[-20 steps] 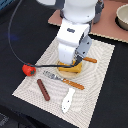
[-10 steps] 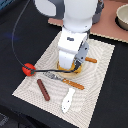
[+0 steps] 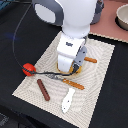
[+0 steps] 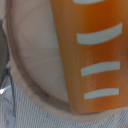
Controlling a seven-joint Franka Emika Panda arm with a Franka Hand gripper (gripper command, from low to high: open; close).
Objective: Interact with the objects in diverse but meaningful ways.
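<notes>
In the wrist view a yellow-orange bread loaf (image 4: 92, 55) with white stripes fills most of the picture, lying on the tan round plate (image 4: 30, 65). In the exterior view my gripper (image 3: 68, 69) is low over that plate in the middle of the striped mat, and the white hand hides one of its fingers. A sliver of the bread loaf (image 3: 77, 66) shows beside the hand. No fingertips show in the wrist view. The red tomato (image 3: 28, 68) lies at the mat's edge on the exterior view's left. The brown sausage (image 3: 43, 89) lies nearer the front.
An orange-handled fork (image 3: 64, 80) lies just in front of the hand, and a small white object (image 3: 68, 100) lies nearer the mat's front edge. Another orange handle (image 3: 91, 60) pokes out behind the hand. A beige bowl (image 3: 122, 16) stands on the pink surface at the back right.
The hand has come down closer to the plate and bread over the last second. The tomato, sausage and cutlery have stayed where they were.
</notes>
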